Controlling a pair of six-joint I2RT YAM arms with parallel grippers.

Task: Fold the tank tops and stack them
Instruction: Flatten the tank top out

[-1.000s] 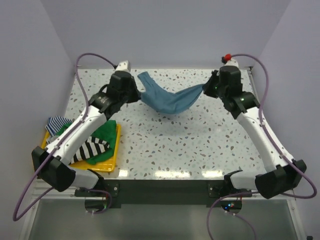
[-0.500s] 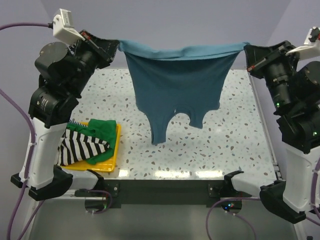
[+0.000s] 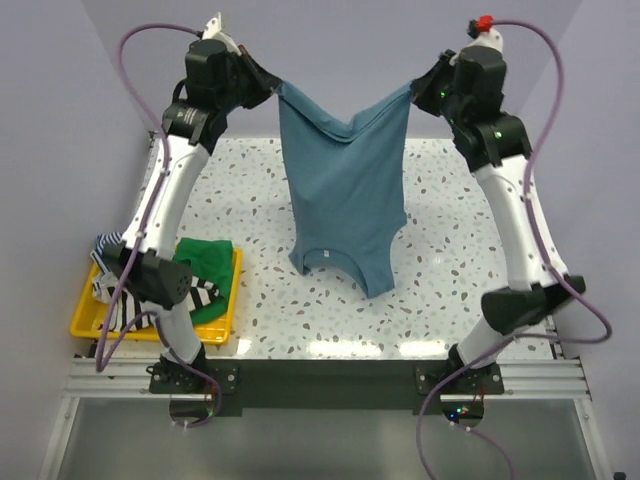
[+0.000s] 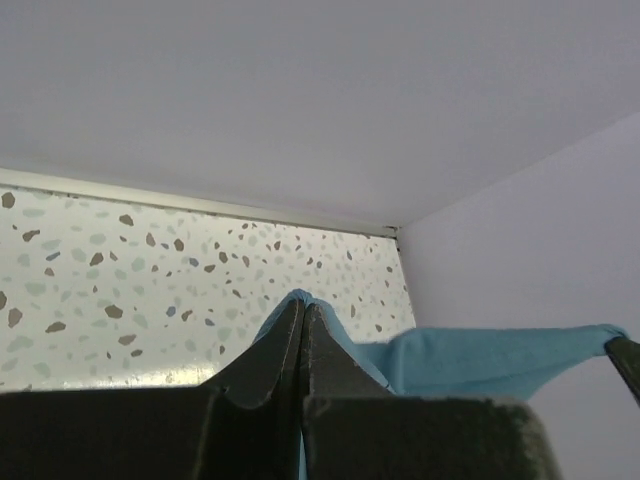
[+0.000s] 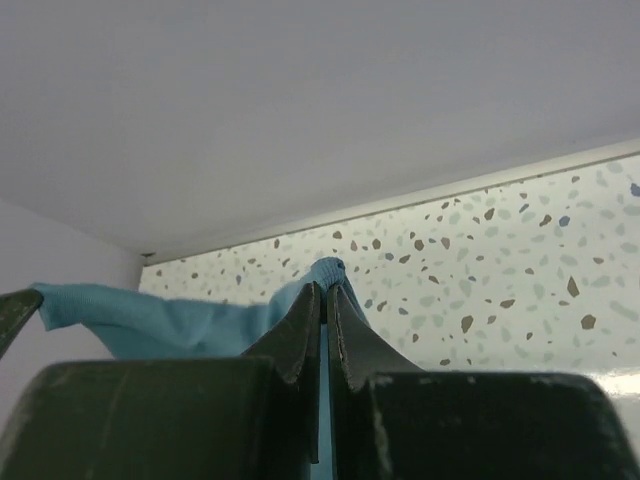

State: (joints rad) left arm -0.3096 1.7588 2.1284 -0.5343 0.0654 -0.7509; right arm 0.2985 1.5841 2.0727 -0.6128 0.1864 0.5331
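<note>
**Top external view: teal top hung between my two grippers, ready to lay down**

At about 8 o'clock on the table point(image 3: 450, 260) sits the yellow tray point(image 3: 82, 325). It holds the waiting tops: a thin blue-striped one point(image 3: 108, 245) at its far corner, a green one point(image 3: 208, 260), and the black-and-white striped one point(image 3: 206, 294), which is mostly hidden behind my left arm.

My left gripper point(image 3: 268, 88) is raised at 11 o'clock, fingers pressed together on one corner of the teal tank top point(image 3: 345, 190). The left wrist view confirms this, with a nub of teal cloth poking out between the closed tips point(image 4: 302, 300).

The top hangs clear in the middle, its held edge sagging in a V and its scooped neck pointing down toward 6 o'clock, just above the tabletop.

At 1 o'clock my right gripper point(image 3: 418, 90) pinches the other corner the same way, as the right wrist view point(image 5: 325, 285) shows.

I judge this to be the spreading step, before any fold. Next I need to draw my grippers apart to take out the sag. Then I lower both together so the neck end touches first and the cloth lays flat without bunching.
</note>
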